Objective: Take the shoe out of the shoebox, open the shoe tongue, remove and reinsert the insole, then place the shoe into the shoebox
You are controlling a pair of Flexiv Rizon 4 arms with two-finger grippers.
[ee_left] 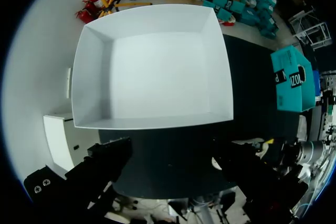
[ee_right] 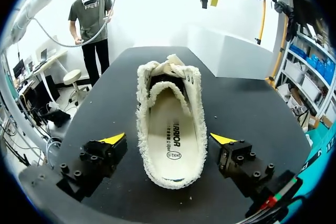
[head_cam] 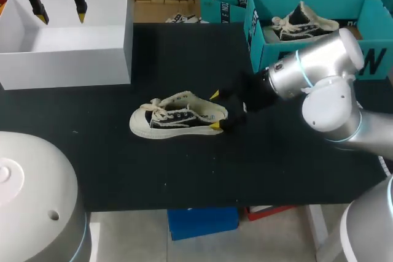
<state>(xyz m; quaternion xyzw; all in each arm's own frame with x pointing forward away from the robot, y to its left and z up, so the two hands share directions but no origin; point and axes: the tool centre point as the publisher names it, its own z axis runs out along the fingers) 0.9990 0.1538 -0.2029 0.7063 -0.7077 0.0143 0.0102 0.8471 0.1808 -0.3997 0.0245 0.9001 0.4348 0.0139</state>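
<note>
Right hand (ee_right: 168,140) spread astride the shoe (ee_right: 170,85), its insole (ee_right: 170,129) printed; left hand (head_cam: 61,15) spread above shoebox (head_cam: 67,59).

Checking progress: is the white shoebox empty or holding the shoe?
Empty: the white shoebox shows only its bare floor; the shoe lies outside on the table.

Head looks down; left wrist above shoebox (ee_left: 152,66), right wrist near shoe (ee_right: 170,129).

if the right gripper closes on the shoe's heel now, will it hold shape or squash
Likely squashes some: the shoe has soft-looking canvas sides and a frayed open collar. The pale rubber sole should be stiffer, so gripping low probably holds better. It looks light; the loose laces may dangle.
</note>
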